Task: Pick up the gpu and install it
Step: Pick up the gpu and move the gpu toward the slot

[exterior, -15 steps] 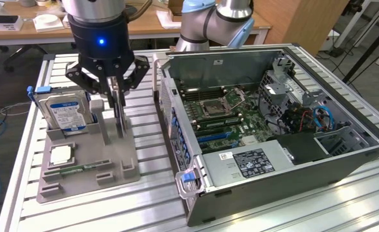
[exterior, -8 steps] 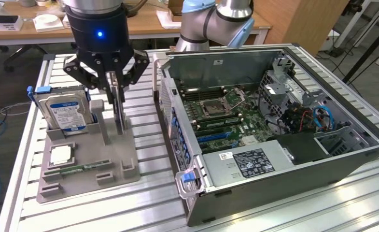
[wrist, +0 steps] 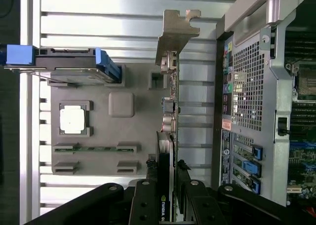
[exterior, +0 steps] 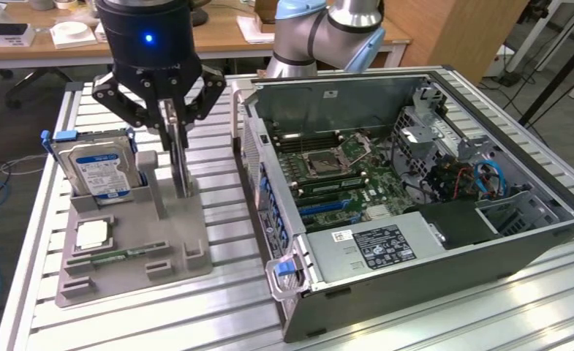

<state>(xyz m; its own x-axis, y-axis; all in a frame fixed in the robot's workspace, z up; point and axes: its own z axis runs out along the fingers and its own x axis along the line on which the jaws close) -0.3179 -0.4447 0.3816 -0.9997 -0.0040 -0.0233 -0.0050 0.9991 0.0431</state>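
Standing on edge in the upper left of the exterior view, the gpu (exterior: 178,157) shows to us as a thin dark upright card with the gripper (exterior: 173,117) over its top end. We see the fingers (wrist: 148,195) clamped on it, one against each flat face. In the wrist view the silver bracket (wrist: 177,32) is at the end of the card farthest from them. The card's lower end reaches a raised block of the grey holder (exterior: 184,252); we cannot tell whether it sits in a slot there or hangs just clear.

Just beside the card, toward the exterior view's left, a hard drive (exterior: 96,168) with a blue and white label stands upright in the same holder. Lower in the frame a square processor (exterior: 91,234) lies flat in its recess and a narrow green memory stick (exterior: 121,256) stands on its long edge in its holders.

On the right half of the frame we find the open computer case (exterior: 443,278) lying on its side, apart from the holder, its motherboard (exterior: 335,168) facing up. Both rest on a slatted metal table (exterior: 170,322), and the arm's pale blue joints (exterior: 326,29) rise behind the case at the top centre
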